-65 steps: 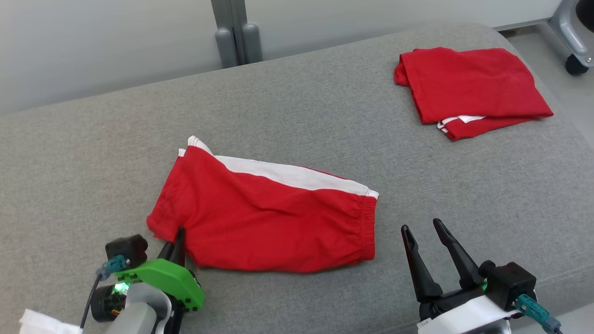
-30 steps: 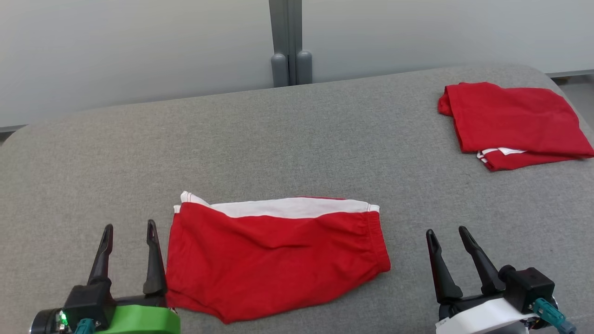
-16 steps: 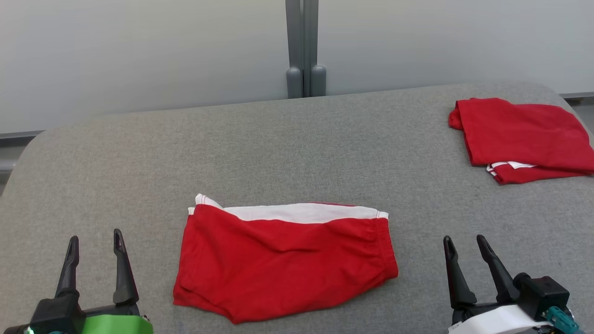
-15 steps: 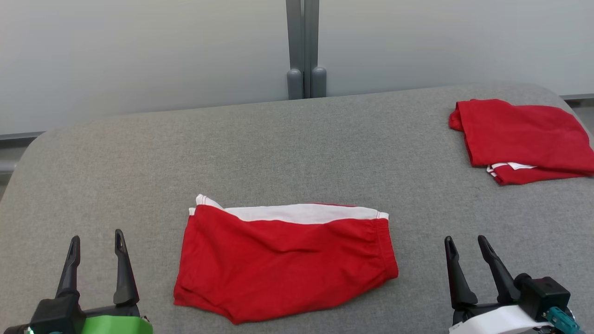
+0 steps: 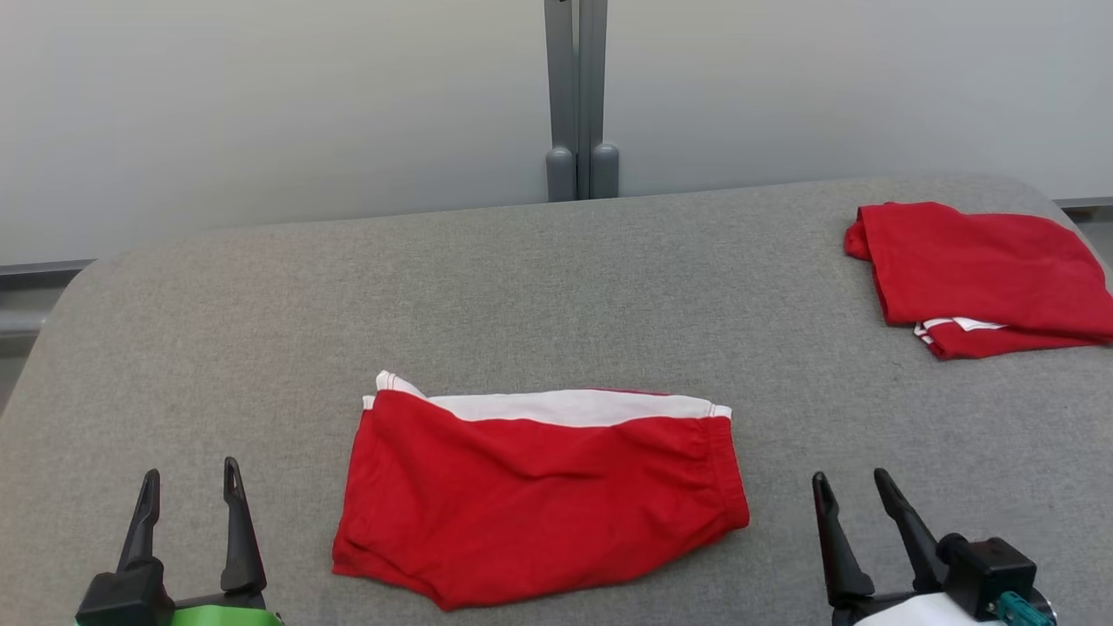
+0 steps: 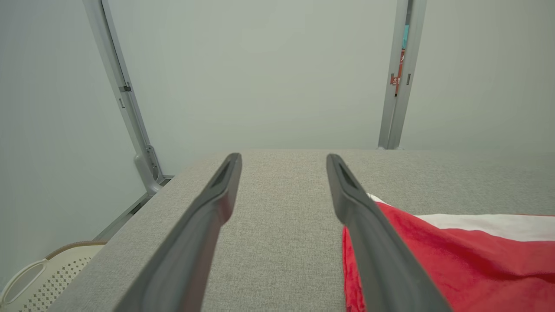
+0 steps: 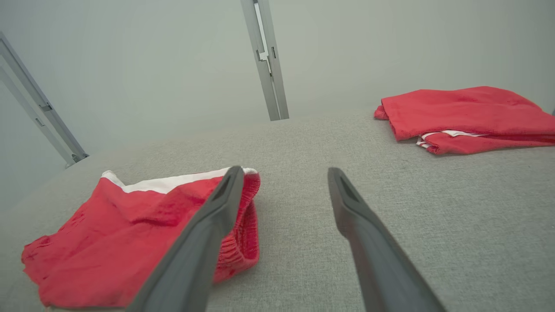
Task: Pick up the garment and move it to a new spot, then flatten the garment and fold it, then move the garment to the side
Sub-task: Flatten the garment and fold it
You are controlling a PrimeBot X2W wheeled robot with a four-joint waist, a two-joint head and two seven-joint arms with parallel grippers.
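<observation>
While both grippers wait open, the shorts lie at the near middle

Since the red shorts (image 5: 539, 496) look like thin, soft cloth, they will probably be light and limp. They should sag and unfold if lifted by one point, and drag rather than slide on the rough grey table (image 5: 556, 287). They lie flat at the near middle of it, apparently folded once, with a white band (image 5: 565, 407) along the far edge and the gathered waistband (image 5: 726, 469) at the right end.

The left gripper (image 5: 191, 470) hovers just left of the shorts with its jaws apart and nothing between them. The right gripper (image 5: 849, 476) stands near the waistband, jaws likewise apart and empty.

The thicker waistband seems the firmest place for the right gripper to pinch. The left end, where the leg hems stack, would suit the left gripper. Taking both ends at once, through every layer, should keep the fold together.

For room, a wide bare stretch of table lies beyond the shorts and out to the far left. The far right corner is taken by a second red garment (image 5: 983, 269), folded and close to the right edge. The table's corners are rounded, and its left edge drops to a white basket (image 6: 26, 277) below, so a move to the left should stop well short of that edge.
</observation>
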